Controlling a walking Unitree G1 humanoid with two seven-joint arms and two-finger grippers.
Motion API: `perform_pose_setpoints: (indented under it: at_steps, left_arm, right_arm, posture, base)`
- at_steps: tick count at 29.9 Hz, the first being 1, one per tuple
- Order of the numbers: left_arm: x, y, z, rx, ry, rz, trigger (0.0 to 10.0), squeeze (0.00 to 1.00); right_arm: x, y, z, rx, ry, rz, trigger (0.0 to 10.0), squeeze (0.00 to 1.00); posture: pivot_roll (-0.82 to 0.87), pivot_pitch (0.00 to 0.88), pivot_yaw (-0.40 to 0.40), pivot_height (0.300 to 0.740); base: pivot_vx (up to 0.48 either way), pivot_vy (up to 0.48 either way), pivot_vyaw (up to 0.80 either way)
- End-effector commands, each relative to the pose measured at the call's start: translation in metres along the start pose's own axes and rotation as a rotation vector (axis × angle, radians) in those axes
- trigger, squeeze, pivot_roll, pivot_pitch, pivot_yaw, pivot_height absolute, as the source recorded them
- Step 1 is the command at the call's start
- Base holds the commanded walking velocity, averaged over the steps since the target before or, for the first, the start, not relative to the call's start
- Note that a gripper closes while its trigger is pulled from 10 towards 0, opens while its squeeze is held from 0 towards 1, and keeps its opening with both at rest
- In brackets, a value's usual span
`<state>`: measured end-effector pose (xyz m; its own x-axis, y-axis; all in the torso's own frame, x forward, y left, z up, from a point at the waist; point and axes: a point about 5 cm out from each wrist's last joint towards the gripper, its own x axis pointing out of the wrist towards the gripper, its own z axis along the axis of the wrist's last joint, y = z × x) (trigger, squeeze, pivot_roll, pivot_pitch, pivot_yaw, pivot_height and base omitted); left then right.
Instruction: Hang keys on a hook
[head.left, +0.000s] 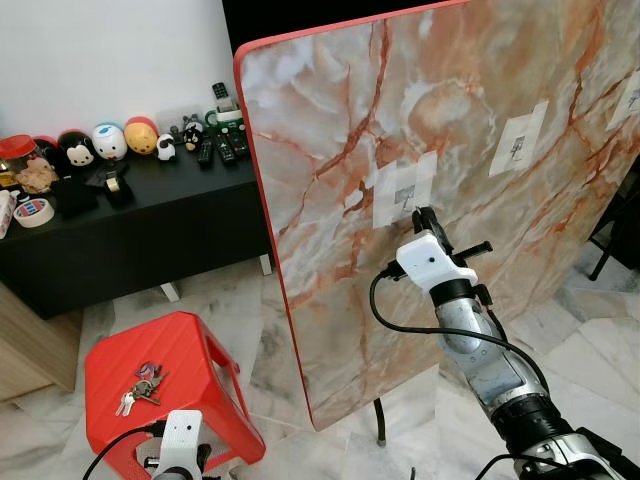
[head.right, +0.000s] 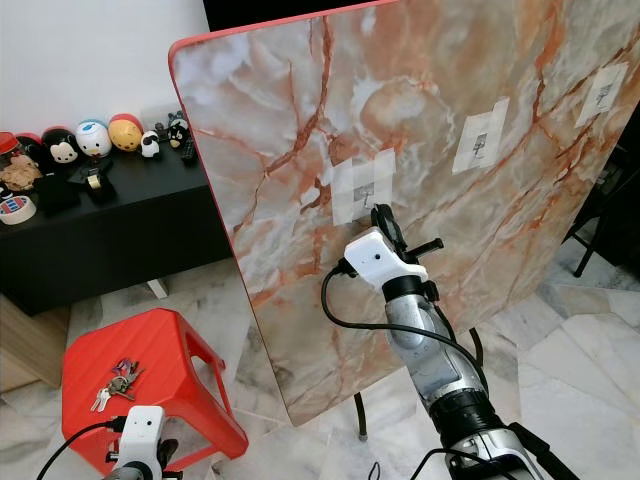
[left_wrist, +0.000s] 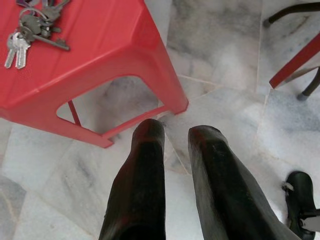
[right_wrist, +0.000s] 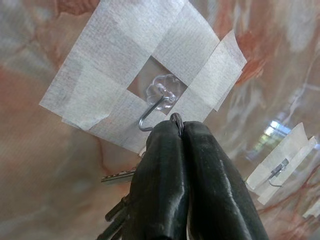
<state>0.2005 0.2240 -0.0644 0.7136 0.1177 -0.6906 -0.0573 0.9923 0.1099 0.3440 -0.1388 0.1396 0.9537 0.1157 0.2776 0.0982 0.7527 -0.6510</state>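
Observation:
A clear hook with a metal bend (right_wrist: 156, 102) is taped with white tape onto an upright marble-patterned board (head.left: 330, 120). My right gripper (right_wrist: 176, 125) is shut on the ring of a bunch of keys (right_wrist: 117, 176), held just to the right of the hook's tip; the keys dangle below the fingers. The same gripper (head.left: 425, 220) reaches up against the taped patch (head.left: 405, 190). A second bunch of keys (head.left: 140, 385) lies on a red plastic stool (head.left: 190, 350). My left gripper (left_wrist: 175, 135) hangs low beside the stool, fingers slightly apart and holding nothing.
Two more taped hooks (head.left: 517, 140) sit further right on the board. A black low cabinet (head.left: 150, 230) behind the stool carries toy figures, tape rolls and remote controls. Thin dark legs (head.left: 380, 425) stand under the board on the marble floor.

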Motion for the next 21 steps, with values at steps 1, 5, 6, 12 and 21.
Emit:
perform_pose_setpoints:
  at_steps: [1, 5, 6, 12, 21]
  left_arm:
    - [-0.0004, 0.0054, -0.0020, -0.015, 0.021, 0.021, 10.0, 0.00]
    - [-0.0001, 0.0056, -0.0012, -0.016, 0.020, 0.022, 10.0, 0.00]
    - [-0.0001, 0.0056, -0.0012, -0.017, 0.019, 0.022, 10.0, 0.00]
    - [-0.0006, 0.0050, -0.0024, -0.019, 0.017, 0.019, 10.0, 0.00]
    - [-0.0009, 0.0046, -0.0034, -0.025, 0.019, 0.023, 10.0, 0.00]
  right_arm:
    - [0.0054, -0.0030, 0.0029, -0.013, -0.013, 0.004, 10.0, 0.00]
    - [0.0065, -0.0038, 0.0018, -0.024, -0.010, 0.010, 10.0, 0.00]
    - [0.0068, -0.0036, 0.0019, -0.025, -0.011, 0.015, 10.0, 0.00]
    - [0.0077, -0.0012, 0.0011, -0.037, -0.009, 0.053, 10.0, 0.00]
    - [0.0084, 0.0030, 0.0016, -0.056, -0.025, 0.095, 10.0, 0.00]
  posture:
    - [-0.06, 0.000, 0.033, 0.740]
    - [-0.06, 0.000, 0.032, 0.740]
    - [-0.06, 0.000, 0.032, 0.740]
    - [-0.06, 0.000, 0.033, 0.740]
    - [-0.06, 0.000, 0.032, 0.740]
  base:
    - [0.000, 0.000, 0.00]
    - [0.000, 0.000, 0.00]
    - [0.000, 0.000, 0.00]
    - [0.000, 0.000, 0.00]
    - [0.000, 0.000, 0.00]
